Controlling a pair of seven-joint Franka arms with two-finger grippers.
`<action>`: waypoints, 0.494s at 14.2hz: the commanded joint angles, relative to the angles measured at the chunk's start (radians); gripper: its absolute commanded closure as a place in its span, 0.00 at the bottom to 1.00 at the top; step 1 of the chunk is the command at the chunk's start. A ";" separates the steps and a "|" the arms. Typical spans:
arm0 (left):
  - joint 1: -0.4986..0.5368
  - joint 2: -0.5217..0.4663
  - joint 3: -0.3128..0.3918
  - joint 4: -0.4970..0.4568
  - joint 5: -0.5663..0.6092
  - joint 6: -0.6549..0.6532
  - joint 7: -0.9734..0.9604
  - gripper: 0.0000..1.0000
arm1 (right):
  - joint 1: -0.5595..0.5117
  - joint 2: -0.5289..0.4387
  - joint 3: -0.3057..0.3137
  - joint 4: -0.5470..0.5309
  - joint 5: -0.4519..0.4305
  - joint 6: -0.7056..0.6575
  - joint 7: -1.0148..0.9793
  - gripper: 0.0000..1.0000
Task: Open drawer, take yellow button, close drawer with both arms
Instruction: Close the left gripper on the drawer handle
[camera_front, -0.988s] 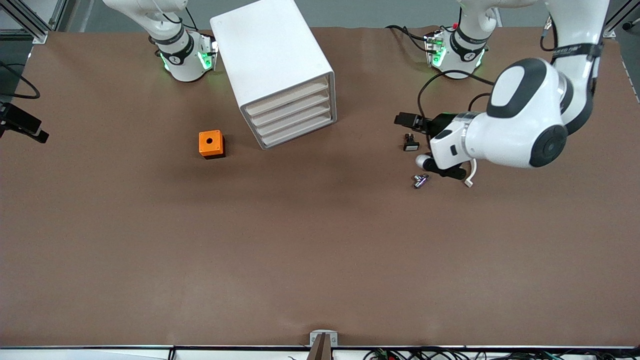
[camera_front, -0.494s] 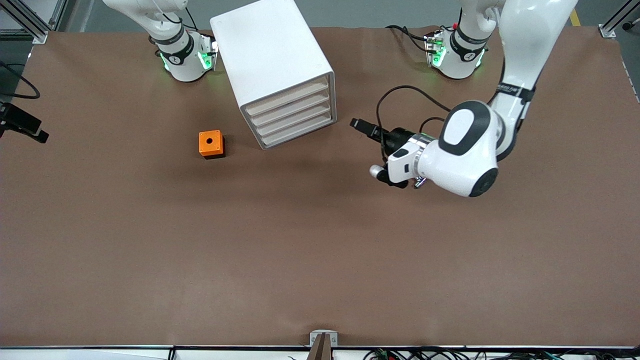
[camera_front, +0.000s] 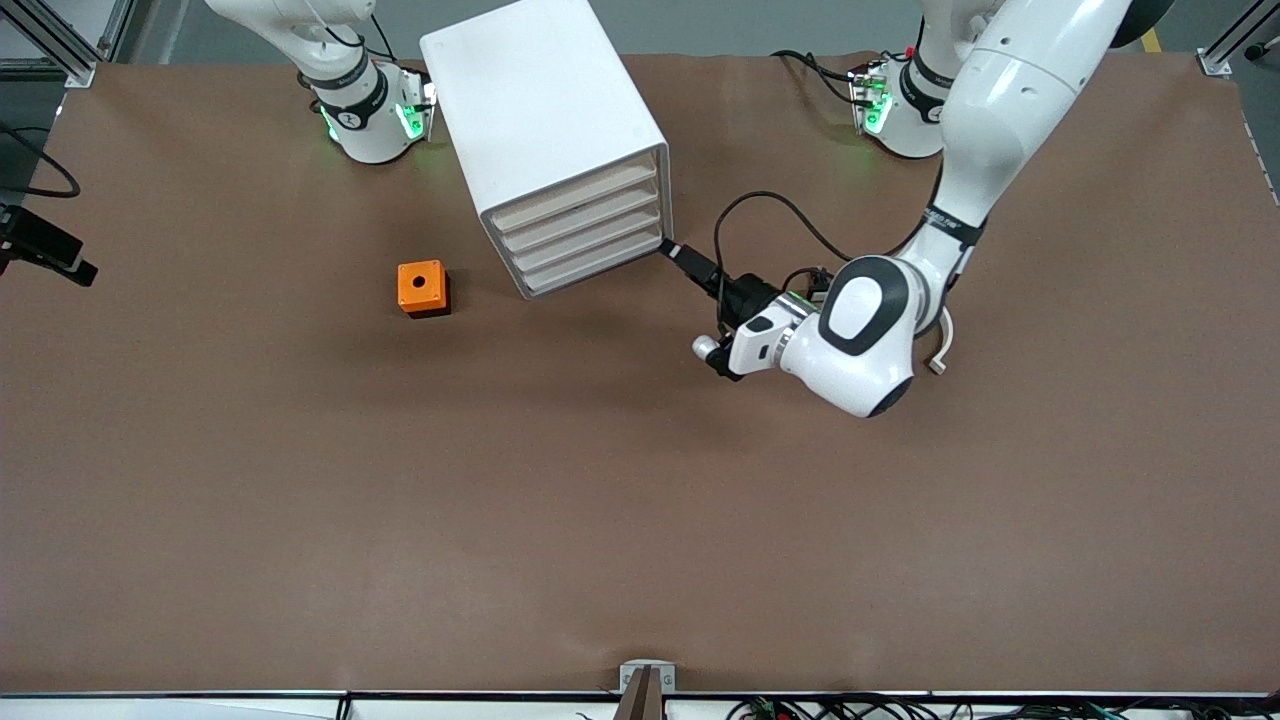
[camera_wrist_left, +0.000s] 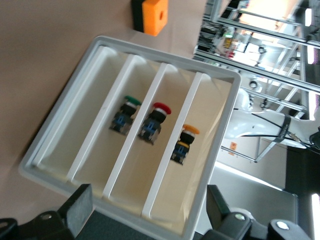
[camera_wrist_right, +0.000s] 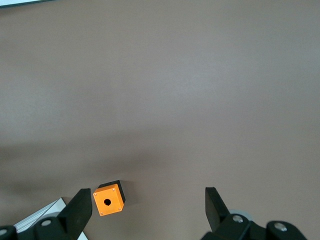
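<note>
- The white drawer cabinet (camera_front: 548, 130) stands between the arm bases; its open-fronted shelves (camera_wrist_left: 150, 145) hold three buttons.
- The left gripper (camera_front: 683, 262) hovers just beside the cabinet front, jaws released, empty.
- The right gripper (camera_wrist_right: 145, 210) waits high over the table, fingers apart.
- The orange box (camera_front: 422, 288) sits beside the cabinet.
- The orange-capped button (camera_wrist_left: 184, 144) lies on one shelf, beside the red-capped button (camera_wrist_left: 154, 121) and green-capped button (camera_wrist_left: 126, 113).
</note>
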 joint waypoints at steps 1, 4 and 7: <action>-0.055 -0.017 -0.006 -0.060 -0.110 0.068 0.088 0.03 | -0.026 0.007 0.010 0.020 -0.016 -0.008 -0.010 0.00; -0.118 -0.017 -0.006 -0.069 -0.171 0.118 0.120 0.19 | -0.028 0.010 0.012 0.020 -0.017 -0.008 -0.016 0.00; -0.143 -0.011 -0.004 -0.069 -0.187 0.123 0.206 0.29 | -0.021 0.016 0.012 0.018 -0.017 -0.008 -0.015 0.00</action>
